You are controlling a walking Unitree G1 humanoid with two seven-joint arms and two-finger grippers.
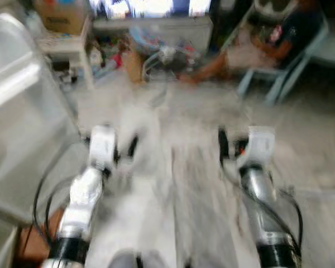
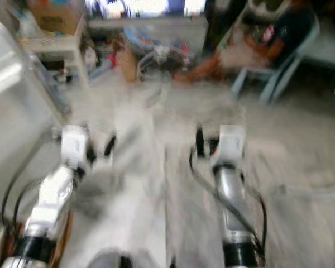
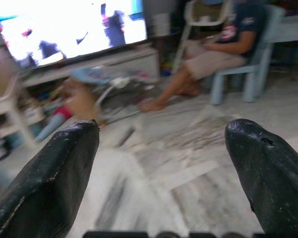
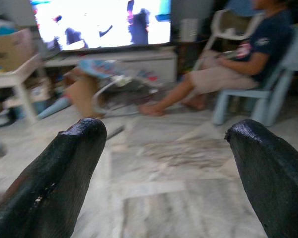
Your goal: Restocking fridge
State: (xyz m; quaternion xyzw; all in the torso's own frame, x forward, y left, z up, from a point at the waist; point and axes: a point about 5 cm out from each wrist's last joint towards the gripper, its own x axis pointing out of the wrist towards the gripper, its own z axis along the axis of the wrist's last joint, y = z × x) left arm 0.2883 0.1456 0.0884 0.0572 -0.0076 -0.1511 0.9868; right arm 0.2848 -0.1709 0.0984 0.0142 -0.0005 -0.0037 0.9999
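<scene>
The head views are blurred. Both silver arms reach forward over a pale marbled floor [image 1: 178, 184]. My left gripper [image 1: 123, 148] is open with nothing between its black fingers [image 3: 54, 178]. My right gripper [image 1: 231, 145] is also open and empty, its fingers [image 4: 64, 173] spread wide. A large grey, shiny panel [image 1: 17, 111] stands close on my left, beside the left arm; I cannot tell whether it is the fridge. No food or drink items can be made out.
A person [image 1: 268, 39] sits on a light blue chair [image 1: 290, 67] at the far right. A bright TV [image 4: 99, 22] stands on a low white bench, with a cardboard box [image 1: 58, 17], a white table [image 1: 67, 47] and toys [image 1: 156, 50] nearby.
</scene>
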